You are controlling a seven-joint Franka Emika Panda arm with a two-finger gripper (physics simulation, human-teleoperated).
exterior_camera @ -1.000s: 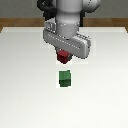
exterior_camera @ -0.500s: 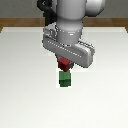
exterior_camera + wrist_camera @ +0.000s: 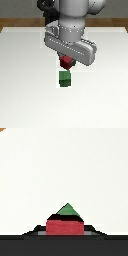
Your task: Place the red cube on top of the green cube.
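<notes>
overhead, hand [image 3: 67, 61] pinching red cube [image 3: 66, 62], held just above green cube [image 3: 64, 79], not touching

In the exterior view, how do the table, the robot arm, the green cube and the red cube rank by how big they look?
1. table
2. robot arm
3. green cube
4. red cube, though the arm hides part of it, so ranking the cubes is unsure.

obstacle: green cube [image 3: 64, 79] alone near the middle of the table [image 3: 20, 75] | above it: red cube [image 3: 66, 62] in the gripper [image 3: 67, 60], small gap between cubes | free: table open out to every edge and corner
</notes>
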